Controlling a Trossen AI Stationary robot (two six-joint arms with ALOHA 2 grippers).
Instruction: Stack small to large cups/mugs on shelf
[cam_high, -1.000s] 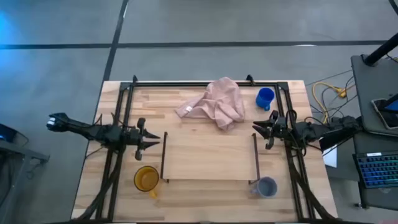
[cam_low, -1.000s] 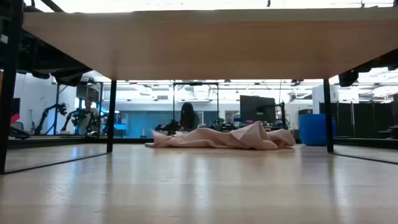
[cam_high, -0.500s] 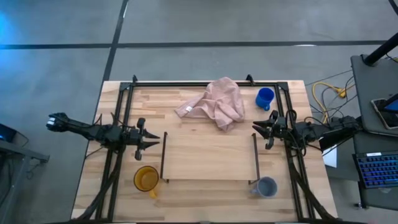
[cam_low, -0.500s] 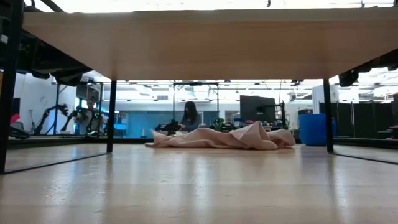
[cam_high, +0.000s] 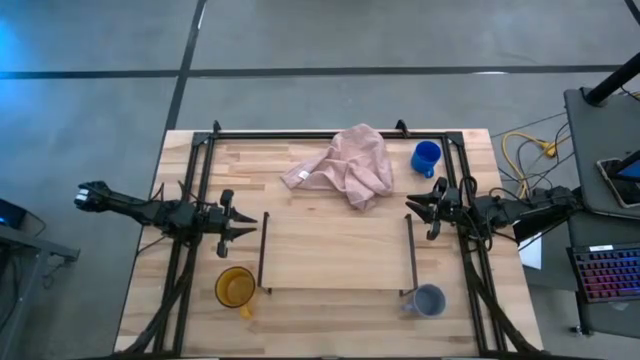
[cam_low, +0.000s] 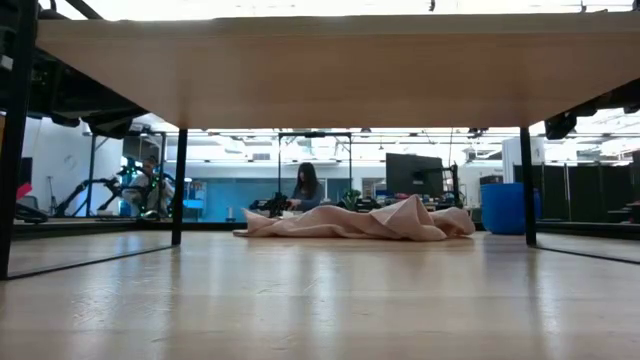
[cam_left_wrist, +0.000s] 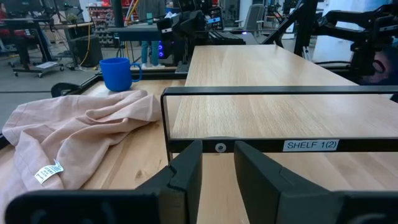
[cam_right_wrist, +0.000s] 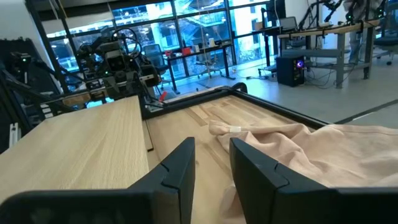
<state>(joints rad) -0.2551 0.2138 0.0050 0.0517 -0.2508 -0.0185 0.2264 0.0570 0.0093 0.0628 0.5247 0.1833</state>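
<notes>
Nothing stacked yet: shelf (cam_high: 336, 250) bare at the middle of the table, long axis running from one arm to the other, black rails at its two short ends. Three mugs scattered round it. Yellow mug (cam_high: 235, 287) just off the shelf's near-left corner, close below the left gripper (cam_high: 243, 227) in the high view. Grey mug (cam_high: 427, 300) at the near-right corner, by the rail. Blue mug (cam_high: 426, 157) at the far right, beside the pink cloth (cam_high: 345, 167), a short way beyond the right gripper (cam_high: 417, 207).

Left gripper narrowly parted, holding nothing, aimed at the left rail. Right gripper likewise slightly open and empty (cloth ahead of it in its wrist view).

Judged from this layout: yellow nearest the left arm, blue and grey both nearer the right; widest mug probably first onto the shelf.
</notes>
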